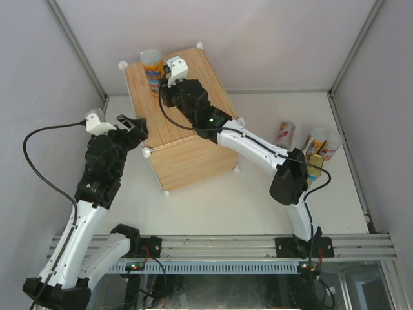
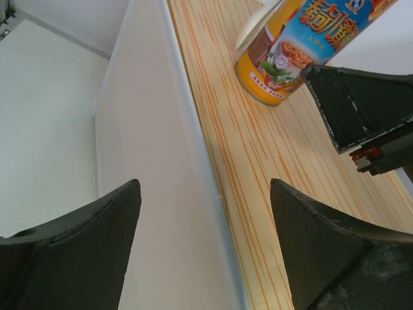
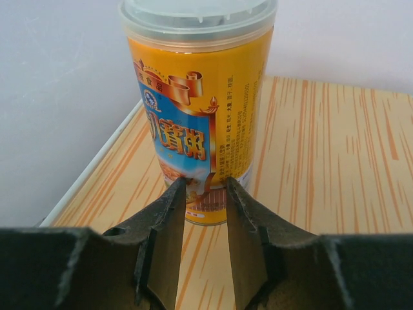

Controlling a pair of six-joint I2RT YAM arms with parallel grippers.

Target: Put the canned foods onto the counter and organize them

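Observation:
An orange can with a blue label and a pale lid (image 1: pixel 153 68) stands upright on the back left corner of the wood-grain counter (image 1: pixel 193 152). My right gripper (image 1: pixel 164 81) is just in front of it, its jaws a narrow gap apart with nothing between them. In the right wrist view, my right gripper (image 3: pixel 206 182) has its tips at the base of the can (image 3: pixel 200 97). My left gripper (image 1: pixel 137 126) is wide open and empty at the counter's left top edge. In the left wrist view, my left gripper (image 2: pixel 205 187) straddles that edge, with the can (image 2: pixel 290 51) further along. Other cans (image 1: pixel 285 134) stand on the table at the right.
At the right, three more tall cans (image 1: pixel 322 143) and a flat gold-blue tin (image 1: pixel 314 169) sit near the right arm's elbow. White walls enclose the table on the left, back and right. The right gripper's finger (image 2: pixel 361 110) shows in the left wrist view.

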